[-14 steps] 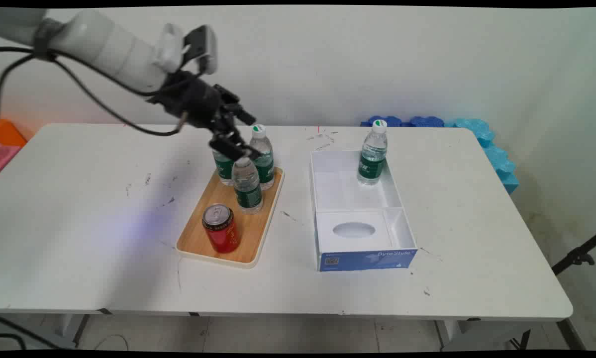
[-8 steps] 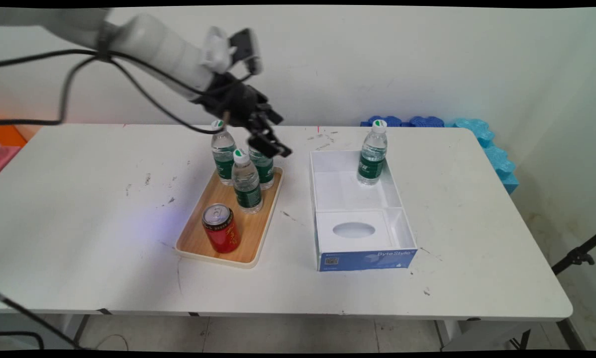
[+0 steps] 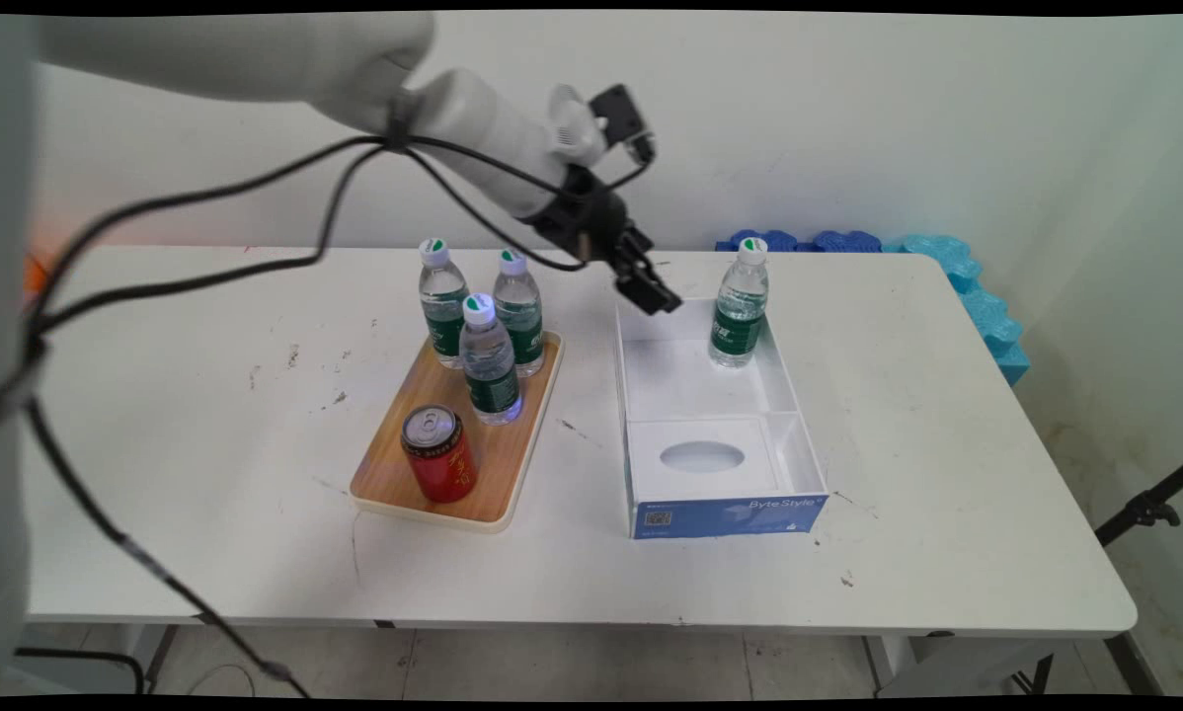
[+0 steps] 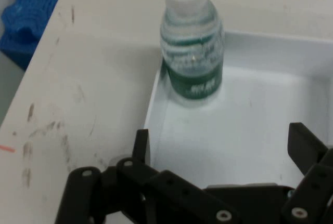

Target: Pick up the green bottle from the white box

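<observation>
At left of centre a wooden tray (image 3: 524, 449) groups three water bottles (image 3: 489, 360) and a red can (image 3: 439, 454). Just right of centre, the empty black gripper (image 3: 651, 292), fingers spread apart, hangs over the white box's (image 3: 795, 395) upper-left corner. To its right, apart, a lone bottle (image 3: 740, 303) stands upright in the box's far corner.

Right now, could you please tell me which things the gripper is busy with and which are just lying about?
At the gripper:
- gripper, open, above the white box
- lone bottle, upright in the box's far compartment, untouched

Lying about:
- wooden tray with three bottles and a red can
- blue foam blocks past the table's far edge
</observation>
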### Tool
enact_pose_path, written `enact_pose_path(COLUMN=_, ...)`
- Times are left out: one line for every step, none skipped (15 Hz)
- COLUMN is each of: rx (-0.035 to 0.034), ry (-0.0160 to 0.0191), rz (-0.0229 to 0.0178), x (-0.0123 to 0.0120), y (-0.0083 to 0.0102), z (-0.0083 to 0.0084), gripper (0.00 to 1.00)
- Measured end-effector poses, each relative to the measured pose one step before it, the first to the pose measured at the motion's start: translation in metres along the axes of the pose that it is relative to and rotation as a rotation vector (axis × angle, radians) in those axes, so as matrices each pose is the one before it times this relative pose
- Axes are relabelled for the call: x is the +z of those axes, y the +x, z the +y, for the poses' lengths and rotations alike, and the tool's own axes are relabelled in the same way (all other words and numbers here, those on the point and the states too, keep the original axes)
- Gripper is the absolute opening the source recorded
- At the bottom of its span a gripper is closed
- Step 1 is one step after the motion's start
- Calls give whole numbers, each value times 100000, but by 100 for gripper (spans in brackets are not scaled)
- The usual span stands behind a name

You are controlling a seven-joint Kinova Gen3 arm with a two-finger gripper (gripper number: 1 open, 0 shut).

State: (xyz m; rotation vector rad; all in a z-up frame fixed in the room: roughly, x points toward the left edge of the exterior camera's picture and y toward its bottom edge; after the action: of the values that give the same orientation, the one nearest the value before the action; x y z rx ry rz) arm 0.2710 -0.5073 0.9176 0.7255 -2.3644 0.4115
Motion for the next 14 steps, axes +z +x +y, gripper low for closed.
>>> enact_pose_path(rx=-1300, ry=215, rz=450, x=1111, y=527, z=1, gripper=100)
enact_pose_path(rx=-825, ry=191, rz=325, x=697, y=336, z=2, gripper=100)
enact_pose_path(rx=-1206, ry=242, rz=372, x=1015, y=428, z=-1, gripper=100)
enact_pose_path(rx=-660, ry=151, rz=215, x=665, y=278, z=-8, gripper=100)
enact_pose_path(rx=-890, ry=160, rz=304, x=979, y=420, z=26, gripper=100)
enact_pose_path(rx=-851, ry=213, rz=242, x=1054, y=421, z=40, gripper=100)
enact_pose_path(rx=-548, ry=116, rz=112, x=1014, y=351, z=63, gripper=100)
enact_pose_path(rx=-324, ry=25, rz=105, x=823, y=309, z=68, gripper=100)
enact_pose_path(rx=-119, ry=-16, rz=90, x=904, y=325, z=85, gripper=100)
enact_pose_path(rx=-10, ry=-4, rz=58, x=843, y=299, z=70, gripper=100)
enact_pose_path(rx=71, ry=-44, rz=47, x=679, y=256, z=66, gripper=100)
enact_pose_path(rx=53, ry=-43, rz=-1, x=745, y=250, z=59, gripper=100)
enact_pose_path(rx=66, ry=-11, rz=-46, x=680, y=214, z=44, gripper=100)
enact_pose_path(rx=90, ry=112, rz=-100, x=596, y=178, z=15, gripper=100)
